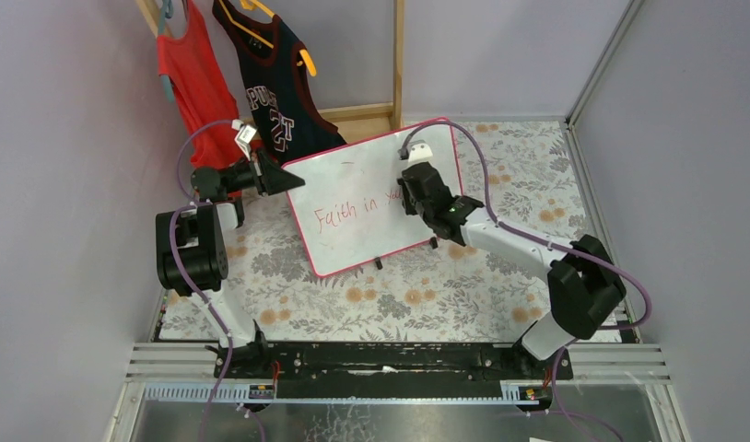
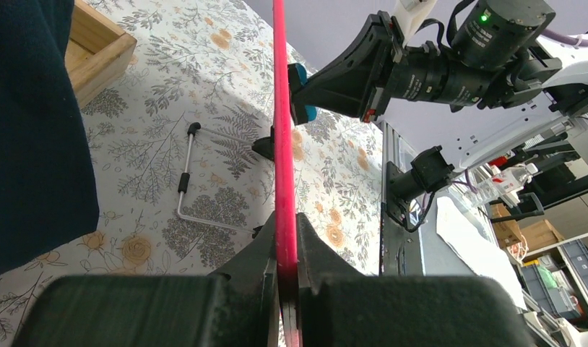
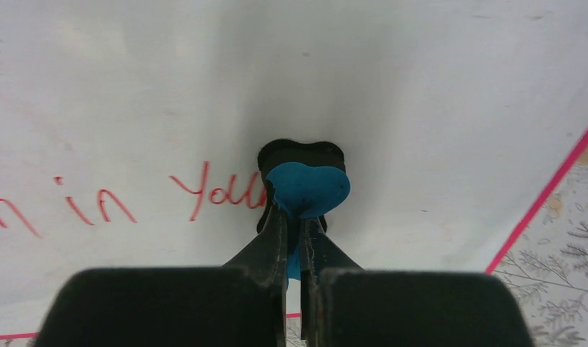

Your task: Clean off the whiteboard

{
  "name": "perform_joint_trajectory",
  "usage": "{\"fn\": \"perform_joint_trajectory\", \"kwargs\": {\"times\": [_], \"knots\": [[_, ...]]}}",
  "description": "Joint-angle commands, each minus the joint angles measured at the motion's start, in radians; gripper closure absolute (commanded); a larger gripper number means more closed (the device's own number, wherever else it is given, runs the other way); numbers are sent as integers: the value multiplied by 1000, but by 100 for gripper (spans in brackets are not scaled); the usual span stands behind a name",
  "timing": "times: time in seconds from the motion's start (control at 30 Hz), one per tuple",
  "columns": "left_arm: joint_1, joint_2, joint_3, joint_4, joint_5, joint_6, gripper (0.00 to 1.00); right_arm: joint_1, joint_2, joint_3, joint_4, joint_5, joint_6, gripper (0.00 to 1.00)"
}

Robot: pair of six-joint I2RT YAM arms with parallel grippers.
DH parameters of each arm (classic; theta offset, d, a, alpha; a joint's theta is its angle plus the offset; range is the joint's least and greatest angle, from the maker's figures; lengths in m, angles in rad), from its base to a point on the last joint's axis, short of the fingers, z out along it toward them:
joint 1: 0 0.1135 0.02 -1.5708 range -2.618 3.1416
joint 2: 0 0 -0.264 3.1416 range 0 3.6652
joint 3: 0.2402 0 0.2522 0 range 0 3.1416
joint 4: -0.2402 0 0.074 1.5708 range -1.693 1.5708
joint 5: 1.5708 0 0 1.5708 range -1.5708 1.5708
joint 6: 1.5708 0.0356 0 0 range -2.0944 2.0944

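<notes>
Top external view shows the floral worktop [image 1: 427,299] carrying the whiteboard [image 1: 362,175], which stands on edge near its centre. Left fingers [image 1: 284,177] pinch its pink frame at the upper left corner. Right fingers [image 3: 279,237] pinch a blue heart-shaped eraser [image 3: 308,189], pressed against the board's face where the red lettering [image 1: 357,214] ends.

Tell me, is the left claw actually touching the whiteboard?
Touching. The left wrist view shows the left gripper shut on the whiteboard, its pink edge pinched between both fingers with no gap.
</notes>
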Motion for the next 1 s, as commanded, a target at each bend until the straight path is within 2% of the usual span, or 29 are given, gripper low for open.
{"fn": "perform_joint_trajectory", "kwargs": {"times": [0.0,0.27,0.5,0.67,0.83,0.97], "knots": [[-21,-29,-9,75,99,-37,100,78,69,83,76,-114,18,100],[-21,-29,-12,75,101,-37,100,134,79,101,94,-141,-9,100],[-23,-26,-10,75,100,-38,100,129,61,87,27,53,-57,100],[-23,-30,-12,75,102,-39,100,66,37,45,-8,160,-49,100],[-23,-33,-14,75,104,-40,100,-30,-33,-36,-11,184,-24,100],[-23,-28,-11,75,101,-40,100,-38,-67,-62,-10,164,-31,100]]}}
